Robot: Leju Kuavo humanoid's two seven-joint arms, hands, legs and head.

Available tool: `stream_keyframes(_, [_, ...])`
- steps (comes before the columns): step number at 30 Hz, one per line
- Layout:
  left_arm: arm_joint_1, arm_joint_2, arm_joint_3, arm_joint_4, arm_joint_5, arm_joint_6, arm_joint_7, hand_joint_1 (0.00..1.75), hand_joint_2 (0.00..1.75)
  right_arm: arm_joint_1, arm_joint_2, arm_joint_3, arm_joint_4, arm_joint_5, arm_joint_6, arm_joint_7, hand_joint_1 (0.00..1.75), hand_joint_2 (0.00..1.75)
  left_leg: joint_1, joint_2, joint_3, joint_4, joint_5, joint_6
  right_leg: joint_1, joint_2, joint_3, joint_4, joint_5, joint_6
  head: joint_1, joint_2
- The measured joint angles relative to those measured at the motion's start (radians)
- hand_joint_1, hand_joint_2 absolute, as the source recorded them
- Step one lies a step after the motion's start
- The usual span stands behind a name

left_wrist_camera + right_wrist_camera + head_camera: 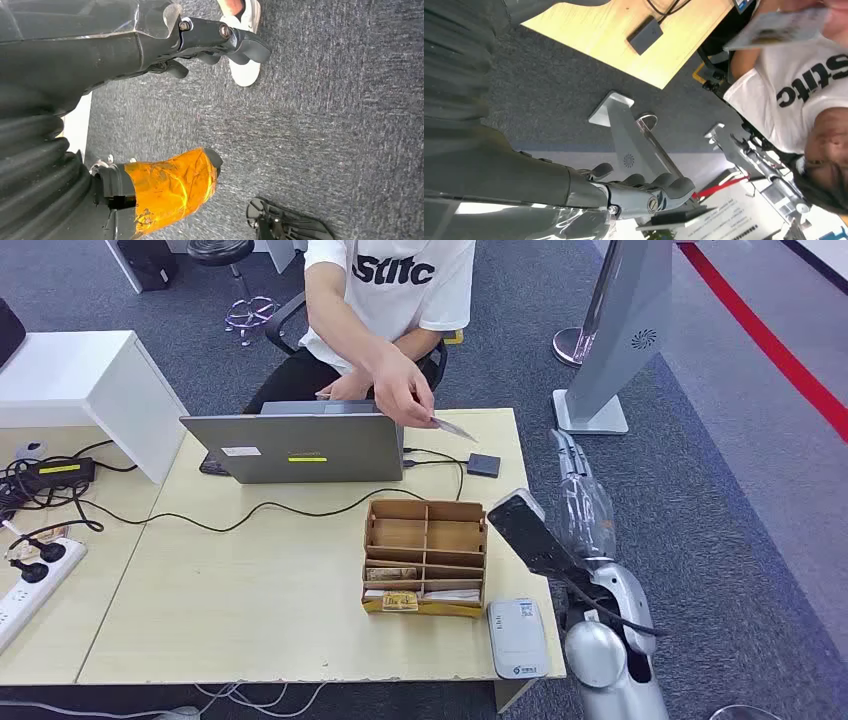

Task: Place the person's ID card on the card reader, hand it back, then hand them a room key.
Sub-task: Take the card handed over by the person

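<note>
A person in a white T-shirt (390,290) sits behind the table and holds out an ID card (455,427) over its far side; the ID card (779,27) also shows in the right wrist view. A white flat card reader (517,637) lies at the table's front right corner. Cards sit in the front slots of a wooden organiser (425,555). My right hand (575,475) is raised beside the table's right edge, short of the card. Its fingers (649,192) are apart and hold nothing. My left hand (150,45) hangs over the carpet, holding nothing.
A grey laptop (295,448) stands at the back of the table (250,610), wired to a small dark box (484,464). A power strip (30,585) and cables lie at the left. A grey floor stand (610,340) rises right of the table.
</note>
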Motion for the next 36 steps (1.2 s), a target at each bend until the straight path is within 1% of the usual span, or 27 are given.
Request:
stream_keyframes(3, [-0.001,0.000,-0.006,0.001,-0.014,-0.002,0.000,0.00,1.75,-0.035,0.009,0.000,0.059,-0.035,0.015,0.009,0.00,1.75,0.000,0.000,0.000,0.000,0.000,0.000,0.000,0.000,-0.001,0.000,0.000,0.000,0.000,0.000])
stream_keyframes(6, [-0.004,0.000,-0.017,0.004,-0.035,-0.004,0.000,0.00,1.75,-0.087,0.013,-0.005,0.165,-0.149,0.039,0.000,0.00,1.75,0.000,0.000,-0.001,0.000,0.000,0.000,0.000,0.000,-0.001,0.000,0.000,0.000,0.000,0.000])
stream_keyframes(8, [-0.006,0.000,-0.021,0.005,-0.044,-0.004,0.000,0.00,1.75,-0.111,0.013,-0.009,0.224,-0.193,0.041,-0.008,0.00,1.75,0.000,0.000,-0.002,0.000,0.000,0.000,0.000,0.000,-0.002,0.000,0.000,0.000,0.000,0.000])
stream_keyframes(11, [-0.008,0.000,-0.024,0.006,-0.056,-0.004,0.000,0.00,1.75,-0.129,0.017,-0.009,0.279,-0.217,0.039,-0.013,0.00,1.75,0.000,0.000,-0.002,0.000,0.000,0.000,0.000,0.000,-0.002,0.000,0.000,0.000,0.000,0.000])
stream_keyframes(15, [-0.009,0.000,-0.025,0.006,-0.062,-0.004,0.000,0.00,1.75,-0.144,0.019,-0.009,0.309,-0.222,0.036,-0.015,0.00,1.75,0.000,0.000,-0.003,0.000,0.000,0.000,0.000,0.000,-0.003,0.000,0.000,0.000,0.000,0.000])
stream_keyframes(16, [-0.010,0.000,-0.025,0.006,-0.063,-0.004,0.000,0.00,1.75,-0.146,0.019,-0.009,0.314,-0.222,0.036,-0.015,0.16,1.75,0.000,0.000,-0.003,0.000,0.000,0.000,0.000,0.000,-0.003,0.000,0.000,0.000,0.000,0.000])
stream_keyframes(19, [-0.010,0.000,-0.025,0.006,-0.064,-0.004,0.001,0.00,1.75,-0.149,0.020,-0.009,0.325,-0.222,0.035,-0.015,1.44,1.75,0.000,0.000,-0.003,0.000,0.000,0.000,0.000,0.000,-0.004,0.000,0.000,0.000,0.000,0.000])
stream_keyframes(20, [-0.010,0.000,-0.025,0.006,-0.065,-0.004,0.001,0.00,1.75,-0.149,0.020,-0.009,0.327,-0.223,0.035,-0.015,1.70,1.75,0.000,0.000,-0.003,0.000,0.000,0.000,0.000,0.000,-0.004,0.000,0.000,0.000,0.000,0.000])
stream_keyframes(25, [-0.010,0.000,-0.025,0.008,-0.079,-0.004,0.001,0.00,1.75,-0.149,0.021,-0.009,0.330,-0.236,0.033,-0.007,1.75,1.75,0.000,0.000,-0.003,0.000,0.000,0.000,0.000,0.000,-0.004,0.000,0.000,0.000,0.000,0.000])
stream_keyframes(33, [-0.011,0.001,-0.026,0.010,-0.099,-0.004,0.002,0.00,1.75,-0.146,0.021,-0.009,0.326,-0.235,0.026,-0.006,1.75,1.75,0.000,0.000,-0.003,0.000,0.000,0.000,0.000,0.000,-0.004,0.000,0.000,0.000,0.000,0.000])
stream_keyframes(36, [-0.011,0.002,-0.026,0.010,-0.103,-0.005,0.003,0.00,1.75,-0.134,0.021,-0.009,0.299,-0.254,0.025,-0.020,1.75,1.75,0.000,0.000,-0.003,0.000,0.000,0.000,0.000,0.000,-0.004,0.000,0.000,0.000,0.000,0.000])
